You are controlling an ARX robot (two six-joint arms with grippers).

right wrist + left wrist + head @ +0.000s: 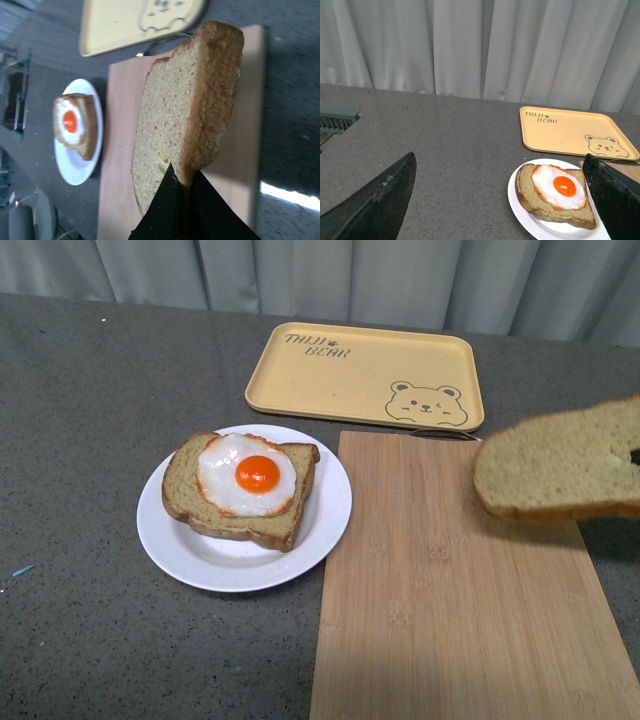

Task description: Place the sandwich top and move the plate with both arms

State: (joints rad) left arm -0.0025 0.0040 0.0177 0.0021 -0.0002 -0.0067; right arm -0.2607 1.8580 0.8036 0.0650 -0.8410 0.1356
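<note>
The right pincer (183, 186), clamped on the sandwich top (560, 460), should level it squarely over the egg-topped slice (245, 490) — well to the pincer's left — before letting go.

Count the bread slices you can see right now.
2. The sandwich top is gripped by the right claw, held above the wooden board. The other slice lies on the white plate under the fried egg. None appears hidden.
</note>
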